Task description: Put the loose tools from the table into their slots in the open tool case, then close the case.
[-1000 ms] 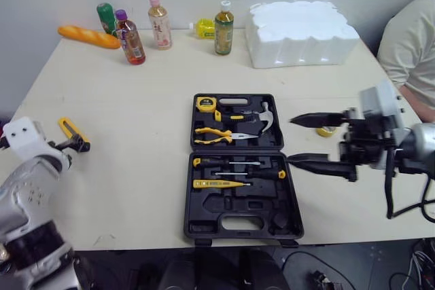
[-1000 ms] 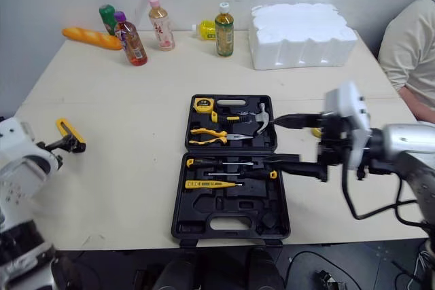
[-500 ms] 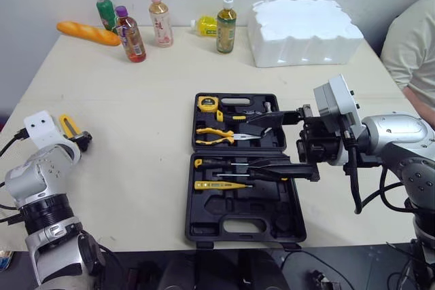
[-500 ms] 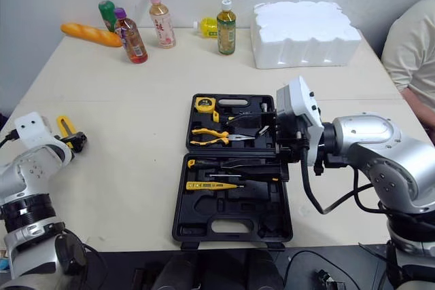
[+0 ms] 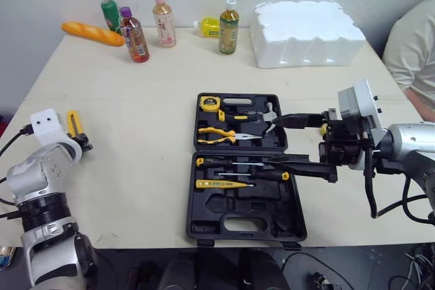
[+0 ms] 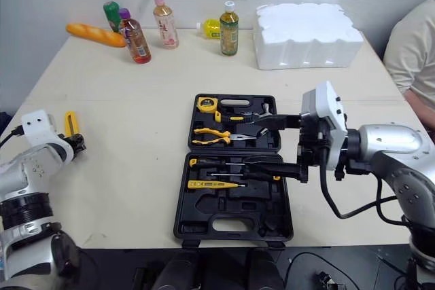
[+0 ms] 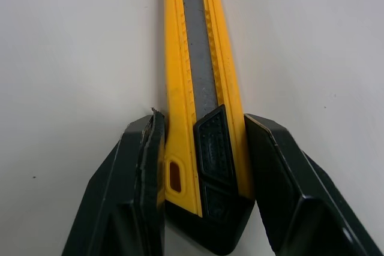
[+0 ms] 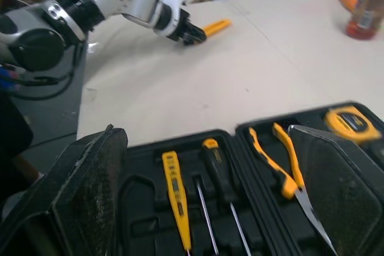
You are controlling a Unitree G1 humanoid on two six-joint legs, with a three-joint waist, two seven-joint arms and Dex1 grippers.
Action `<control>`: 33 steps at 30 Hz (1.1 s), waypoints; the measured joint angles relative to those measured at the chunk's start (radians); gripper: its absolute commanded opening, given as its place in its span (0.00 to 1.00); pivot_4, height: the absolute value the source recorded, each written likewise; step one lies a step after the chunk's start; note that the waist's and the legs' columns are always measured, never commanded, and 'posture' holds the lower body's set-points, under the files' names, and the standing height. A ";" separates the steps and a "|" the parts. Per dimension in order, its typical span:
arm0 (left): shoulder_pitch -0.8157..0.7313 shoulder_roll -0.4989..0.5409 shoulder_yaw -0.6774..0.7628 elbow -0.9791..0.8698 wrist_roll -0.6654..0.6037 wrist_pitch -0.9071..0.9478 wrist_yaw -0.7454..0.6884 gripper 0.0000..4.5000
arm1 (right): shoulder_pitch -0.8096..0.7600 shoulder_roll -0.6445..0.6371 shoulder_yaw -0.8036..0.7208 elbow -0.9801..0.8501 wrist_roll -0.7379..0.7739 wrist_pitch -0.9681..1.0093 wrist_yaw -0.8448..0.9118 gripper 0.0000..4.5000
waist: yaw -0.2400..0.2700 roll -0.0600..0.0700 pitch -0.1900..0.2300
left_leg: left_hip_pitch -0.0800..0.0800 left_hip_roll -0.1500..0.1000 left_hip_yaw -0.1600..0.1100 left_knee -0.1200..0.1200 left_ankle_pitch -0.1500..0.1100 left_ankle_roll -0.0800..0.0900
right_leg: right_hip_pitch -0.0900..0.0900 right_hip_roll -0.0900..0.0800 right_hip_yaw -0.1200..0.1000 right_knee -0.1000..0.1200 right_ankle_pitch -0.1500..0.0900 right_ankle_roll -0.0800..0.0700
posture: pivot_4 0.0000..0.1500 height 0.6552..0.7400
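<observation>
Along the far edge of a pale worktop (image 5: 136,120): a bread loaf (image 5: 92,33), four upright drink bottles (image 5: 163,22), a yellow bottle (image 5: 207,27) lying down, a white foam block (image 5: 309,24). A person's beige sleeve (image 5: 411,49) at right.

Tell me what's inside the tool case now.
Tape measure, hammer, pliers, two screwdrivers and a yellow tester sit in slots; nearer slots look empty. The open right pincer hides part of the case's right side.

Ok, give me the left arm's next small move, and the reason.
Probably lift the knife slightly off the table: the left claw looks closed around its handle, and the case lies open with empty slots, off to the right.
</observation>
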 measured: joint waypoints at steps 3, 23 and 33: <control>0.068 0.107 -0.084 -0.037 -0.010 -0.050 -0.188 0.34 | 0.044 -0.030 -0.069 -0.019 0.019 0.007 -0.005 1.00 | -0.006 -0.001 0.001 | 0.000 0.001 0.000 -0.001 0.000 0.000 | -0.001 0.000 0.000 -0.001 0.000 0.000 | 1.00 0.98; -0.078 0.329 -0.790 -0.718 -0.313 -0.007 -1.112 0.34 | 0.691 -0.122 -0.419 -0.134 -0.077 -0.021 0.231 1.00 | 0.010 0.002 0.004 | -0.002 -0.002 0.001 0.000 -0.004 0.013 | 0.004 0.004 -0.002 -0.010 0.001 0.002 | 1.00 0.98; -0.183 0.193 -1.083 -0.664 -0.127 -0.028 -1.099 0.34 | 0.803 -0.120 -0.403 -0.134 -0.198 -0.115 0.295 1.00 | 0.007 0.002 0.004 | -0.002 -0.001 -0.001 0.008 -0.005 0.017 | 0.005 0.003 0.008 -0.006 0.003 0.002 | 1.00 0.98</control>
